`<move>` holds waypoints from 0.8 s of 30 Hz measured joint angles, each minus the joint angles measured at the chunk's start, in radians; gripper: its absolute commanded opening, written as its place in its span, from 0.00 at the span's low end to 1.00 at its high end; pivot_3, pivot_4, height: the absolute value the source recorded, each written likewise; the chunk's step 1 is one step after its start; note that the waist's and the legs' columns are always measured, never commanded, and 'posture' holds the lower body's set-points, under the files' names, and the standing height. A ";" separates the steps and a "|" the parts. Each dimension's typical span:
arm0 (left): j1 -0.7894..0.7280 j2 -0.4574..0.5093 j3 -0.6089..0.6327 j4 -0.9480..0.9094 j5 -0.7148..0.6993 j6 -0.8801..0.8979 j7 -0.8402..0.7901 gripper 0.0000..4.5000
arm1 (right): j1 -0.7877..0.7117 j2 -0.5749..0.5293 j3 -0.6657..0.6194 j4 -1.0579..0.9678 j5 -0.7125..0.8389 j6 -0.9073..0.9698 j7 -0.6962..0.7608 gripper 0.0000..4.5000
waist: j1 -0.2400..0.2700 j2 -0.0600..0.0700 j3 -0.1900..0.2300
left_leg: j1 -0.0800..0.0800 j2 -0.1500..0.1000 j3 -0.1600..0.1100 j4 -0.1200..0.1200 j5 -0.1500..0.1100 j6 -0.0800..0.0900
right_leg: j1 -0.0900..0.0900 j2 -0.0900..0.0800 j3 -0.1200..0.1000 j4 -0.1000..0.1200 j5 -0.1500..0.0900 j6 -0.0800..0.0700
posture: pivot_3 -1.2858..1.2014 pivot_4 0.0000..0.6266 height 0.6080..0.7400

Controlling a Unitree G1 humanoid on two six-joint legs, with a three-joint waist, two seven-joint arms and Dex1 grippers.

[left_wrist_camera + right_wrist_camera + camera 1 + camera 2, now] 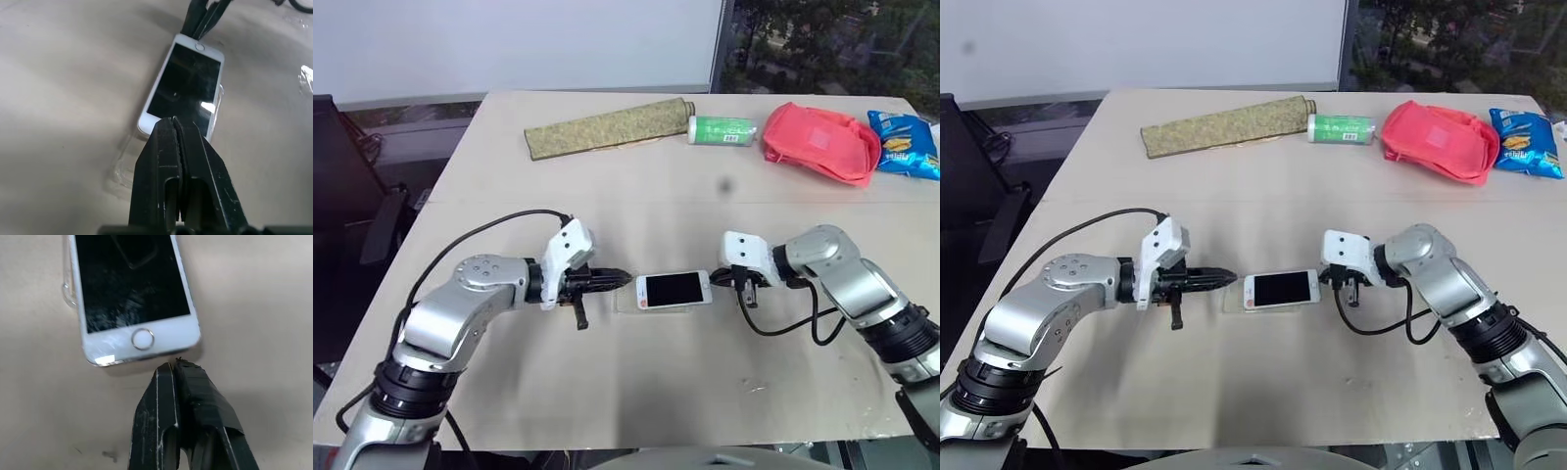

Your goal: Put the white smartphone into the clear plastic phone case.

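My left gripper (174, 122) is closed, its tips over the near end of the phone (183, 88), screen up. The case (124, 164) edge sticks out beside my fingers. My right gripper (203, 22) is closed at the far end.

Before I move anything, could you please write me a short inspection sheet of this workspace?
Surface: beige table, a few small marks.
Job's things: white phone flat, screen up, lying on the clear case, which sticks out past its end on the left gripper's side; whether it is fully seated I cannot tell.
Clutter: rolled mat, green-labelled tube, red pouch, blue snack bag, all along the far edge.
Grippers: left gripper shut, at one end of the phone; right gripper shut, at the home-button end.
Cables: black cable looped at each arm.
Surroundings: window beyond the table.
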 measured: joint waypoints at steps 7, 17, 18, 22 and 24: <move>-0.051 -0.077 -0.057 0.060 0.046 -0.047 0.035 0.00 | 0.016 0.005 0.004 -0.056 0.016 0.041 0.008 0.01 | 0.001 0.000 0.000 | 0.000 -0.001 0.000 0.001 0.000 0.000 | 0.000 0.000 0.000 0.001 0.000 0.000 | 0.52 0.24 1.00; -0.052 -0.075 -0.144 0.126 0.144 -0.120 0.010 0.00 | 0.017 0.019 0.005 -0.075 0.031 0.066 -0.010 0.01 | -0.005 0.000 0.000 | 0.000 -0.001 0.000 0.000 0.000 0.000 | 0.000 0.000 0.000 0.001 0.001 0.002 | 0.52 0.24 1.00; -0.051 -0.073 -0.147 0.126 0.151 -0.129 0.008 0.00 | 0.017 0.018 0.005 -0.075 0.032 0.068 -0.011 0.01 | -0.004 0.000 0.000 | 0.000 -0.001 0.000 0.000 0.000 0.000 | 0.000 0.000 0.000 0.001 0.001 0.002 | 0.52 0.24 1.00; -0.046 -0.072 -0.164 0.135 0.175 -0.161 0.000 0.00 | 0.017 0.014 0.004 -0.076 0.037 0.073 -0.014 0.01 | -0.004 0.000 0.000 | 0.000 -0.001 0.000 0.001 0.000 0.000 | 0.000 0.000 0.000 0.001 0.000 0.000 | 0.52 0.24 1.00; -0.043 -0.070 -0.172 0.141 0.191 -0.189 -0.010 0.00 | 0.016 0.013 0.002 -0.075 0.036 0.073 -0.029 0.01 | -0.004 0.000 0.000 | 0.001 -0.001 0.000 0.001 0.000 0.000 | 0.000 0.000 0.000 0.001 0.000 0.000 | 0.52 0.24 1.00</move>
